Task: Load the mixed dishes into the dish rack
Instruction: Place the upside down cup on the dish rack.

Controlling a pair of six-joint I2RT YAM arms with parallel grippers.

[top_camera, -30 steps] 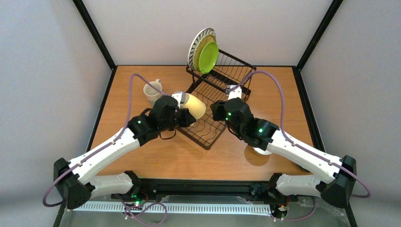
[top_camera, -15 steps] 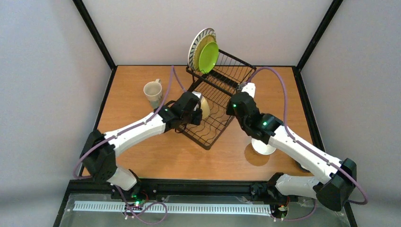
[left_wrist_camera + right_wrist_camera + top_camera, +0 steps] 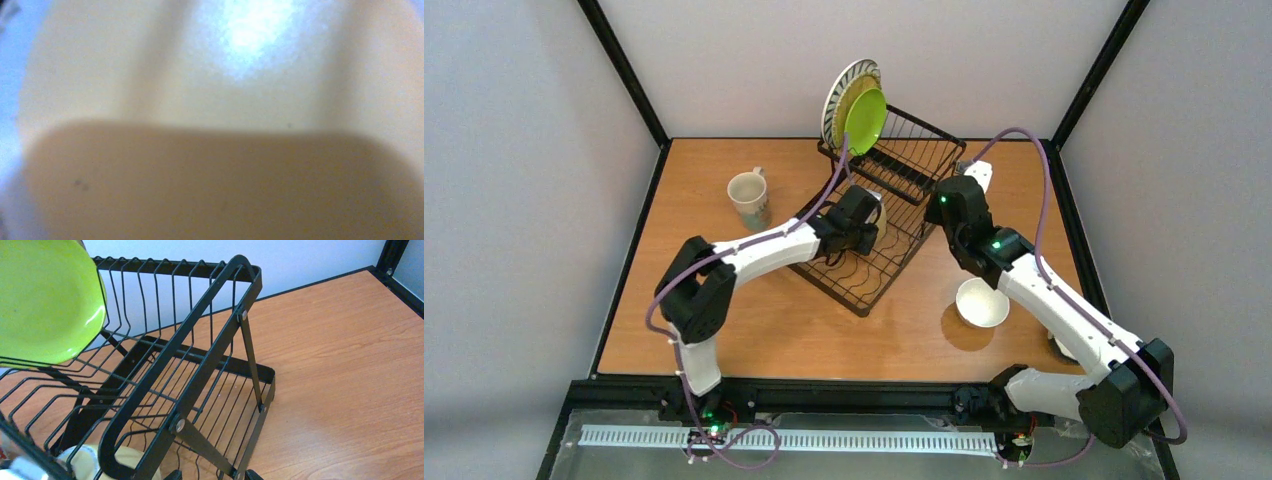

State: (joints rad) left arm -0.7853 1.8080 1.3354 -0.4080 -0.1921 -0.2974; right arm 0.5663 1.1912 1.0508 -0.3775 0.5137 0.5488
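— Dish rack [image 3: 864, 272], black wire, flat slotted tray joined to taller basket: where is it sitting?
— Mid-table, running toward 12 o'clock. Striped plate [image 3: 836, 95], tan plate [image 3: 854, 92] and glossy lime-green plate [image 3: 865, 122] are standing on edge at its 12 o'clock end.
— Left gripper [image 3: 864, 215]?
— Hovering over the tray, fingers gripping a smooth cream mug [image 3: 235, 75], which is filling its own camera; the fingers themselves are hiding behind it.
— Right gripper [image 3: 974, 174]?
— Hanging at the rack's 2 o'clock side, fingers standing slightly apart, holding nothing.
— Loose stock?
— Second pale mug [image 3: 748, 198] is standing upright at 9 o'clock of the rack; round white bowl [image 3: 982, 302] is sitting at 4 o'clock.
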